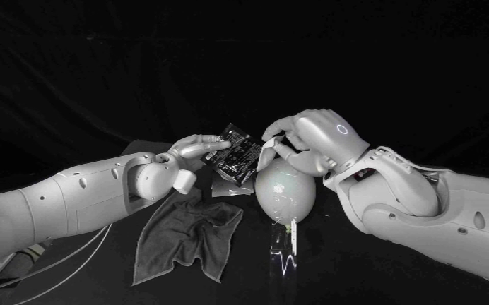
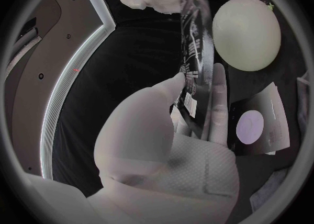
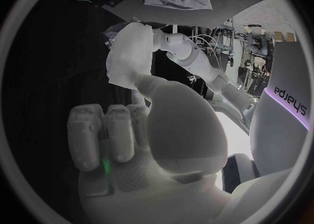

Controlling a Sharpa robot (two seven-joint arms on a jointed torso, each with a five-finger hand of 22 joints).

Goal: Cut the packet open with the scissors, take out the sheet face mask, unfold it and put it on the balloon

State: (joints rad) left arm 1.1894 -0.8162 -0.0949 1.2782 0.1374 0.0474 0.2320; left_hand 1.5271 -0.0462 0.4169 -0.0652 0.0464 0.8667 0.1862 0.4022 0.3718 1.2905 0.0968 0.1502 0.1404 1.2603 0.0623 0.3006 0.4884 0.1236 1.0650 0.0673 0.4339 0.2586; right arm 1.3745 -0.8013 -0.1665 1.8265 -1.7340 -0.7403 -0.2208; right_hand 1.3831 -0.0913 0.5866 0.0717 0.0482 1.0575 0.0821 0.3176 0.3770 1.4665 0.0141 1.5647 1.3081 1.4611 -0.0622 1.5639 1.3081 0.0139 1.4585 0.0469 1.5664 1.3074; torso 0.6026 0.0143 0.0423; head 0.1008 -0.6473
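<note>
On the black tabletop (image 1: pixel 336 277) a crumpled grey cloth (image 1: pixel 189 238) lies on the robot's left, and just beside it rests the pale balloon (image 1: pixel 285 193), knot end toward the robot. To the left of the balloon, clear of the tabletop, only the left hand holds the dark foil packet (image 1: pixel 237 155). The left hand (image 1: pixel 184 158) pinches the packet's lower part between thumb and fingers, holding it roughly upright. The right hand (image 1: pixel 314 139) has its fingers closed beside the packet, over the balloon. A pale bit shows at those fingertips, but I cannot tell whether it is the sheet face mask. The packet looks light, thin and slick, so it is likely to bend or slip unless held near a sealed edge, as the left hand holds it. The mask inside should be soft, damp and easily torn, so it is best drawn out by a corner with a light pinch. The balloon is smooth and free to roll, so the mask should be laid on gently.
</note>
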